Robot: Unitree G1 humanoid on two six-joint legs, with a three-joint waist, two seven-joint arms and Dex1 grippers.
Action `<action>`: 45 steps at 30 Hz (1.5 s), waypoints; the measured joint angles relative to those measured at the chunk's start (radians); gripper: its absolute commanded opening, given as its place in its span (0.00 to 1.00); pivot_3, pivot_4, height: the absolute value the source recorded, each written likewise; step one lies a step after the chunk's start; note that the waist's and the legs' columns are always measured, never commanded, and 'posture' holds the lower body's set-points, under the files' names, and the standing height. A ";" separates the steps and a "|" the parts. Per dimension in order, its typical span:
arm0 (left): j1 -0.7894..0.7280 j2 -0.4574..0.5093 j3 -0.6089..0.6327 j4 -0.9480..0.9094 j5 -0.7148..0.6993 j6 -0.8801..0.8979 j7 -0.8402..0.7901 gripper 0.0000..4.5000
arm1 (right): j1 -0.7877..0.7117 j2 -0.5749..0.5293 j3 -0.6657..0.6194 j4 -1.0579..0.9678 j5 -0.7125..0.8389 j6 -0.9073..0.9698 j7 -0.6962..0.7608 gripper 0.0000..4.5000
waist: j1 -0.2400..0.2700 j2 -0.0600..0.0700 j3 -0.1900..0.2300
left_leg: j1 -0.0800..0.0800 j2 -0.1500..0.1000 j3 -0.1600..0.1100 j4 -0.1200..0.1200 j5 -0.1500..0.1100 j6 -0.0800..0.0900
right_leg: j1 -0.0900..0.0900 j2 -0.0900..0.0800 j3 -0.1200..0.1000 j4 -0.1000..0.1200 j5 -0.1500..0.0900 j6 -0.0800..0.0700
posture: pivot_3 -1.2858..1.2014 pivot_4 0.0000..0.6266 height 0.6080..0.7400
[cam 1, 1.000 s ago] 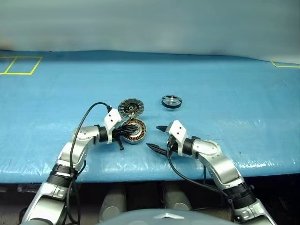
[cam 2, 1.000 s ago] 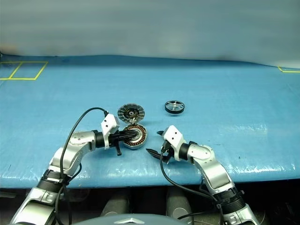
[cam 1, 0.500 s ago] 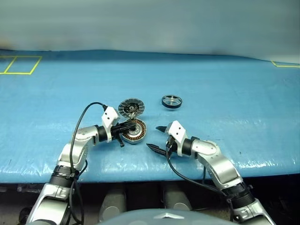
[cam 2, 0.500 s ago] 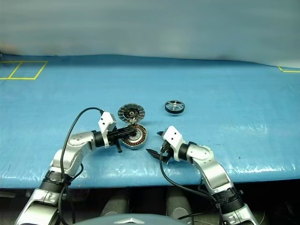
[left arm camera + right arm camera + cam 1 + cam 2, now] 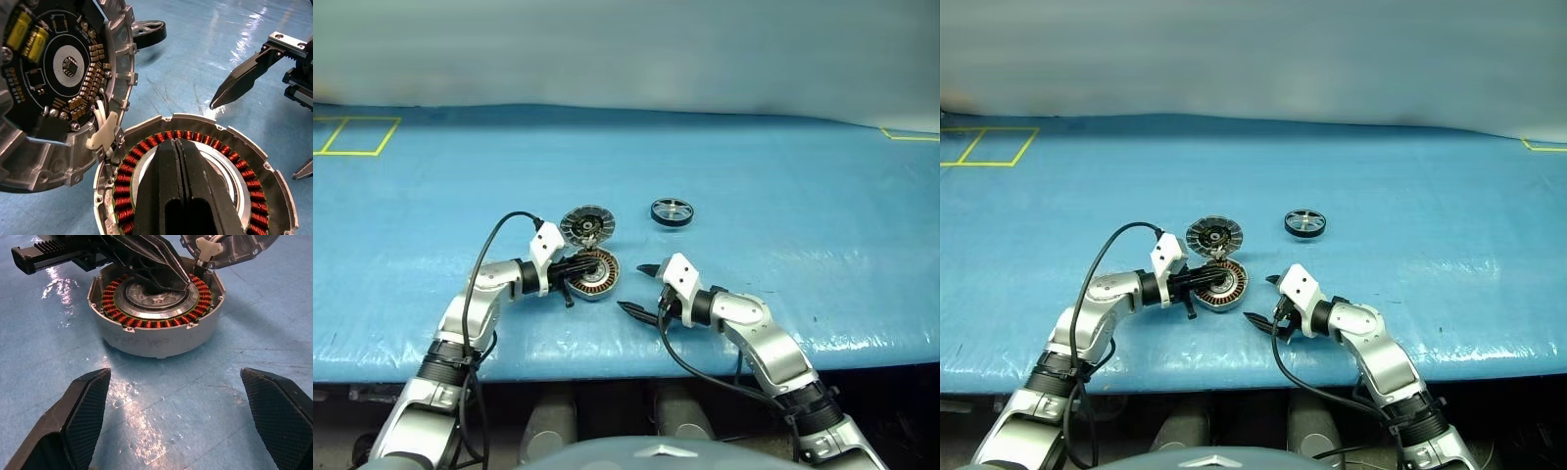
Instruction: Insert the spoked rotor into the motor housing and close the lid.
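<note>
The motor housing (image 5: 594,275) lies open on the blue table, its copper windings (image 5: 146,143) ringing a metal centre. Its lid (image 5: 586,225) stands tilted open at the far rim, with the circuit-board face (image 5: 68,63) showing. My left gripper (image 5: 595,264) is shut, holds nothing, and reaches over the housing's near-left rim with its tips (image 5: 178,147) above the centre. My right gripper (image 5: 634,286) is open and empty just right of the housing, its fingers (image 5: 83,416) wide apart. The spoked rotor (image 5: 672,211) lies flat farther back to the right, away from both grippers.
Blue sheeting covers the table, whose front edge (image 5: 626,367) runs just behind my wrists. Yellow tape marks (image 5: 357,137) sit at the far left and another at the far right corner (image 5: 909,135). Open table lies all around the parts.
</note>
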 measured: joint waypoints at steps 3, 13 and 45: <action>-0.002 0.014 -0.012 0.000 0.018 -0.021 -0.015 0.01 | 0.000 0.000 0.000 0.000 0.000 0.000 -0.002 1.00 | 0.000 0.000 0.000 | 0.000 0.000 0.000 0.000 0.000 0.000 | 0.000 0.000 0.000 0.000 0.000 0.000 | 0.52 0.24 1.00; 0.001 0.050 -0.044 -0.009 0.056 -0.064 -0.040 0.01 | 0.000 0.005 0.001 0.000 0.000 0.000 -0.011 1.00 | 0.003 0.000 0.000 | 0.001 0.000 0.000 0.000 0.000 0.000 | 0.000 0.000 0.000 0.000 0.000 0.000 | 0.52 0.24 1.00; 0.003 0.149 -0.031 -0.129 0.071 0.036 -0.027 0.01 | 0.002 0.037 0.007 0.014 -0.017 -0.037 -0.057 1.00 | -0.009 0.000 0.000 | -0.001 0.001 0.000 -0.001 0.000 0.000 | -0.001 0.000 0.000 0.000 0.000 0.000 | 0.52 0.24 1.00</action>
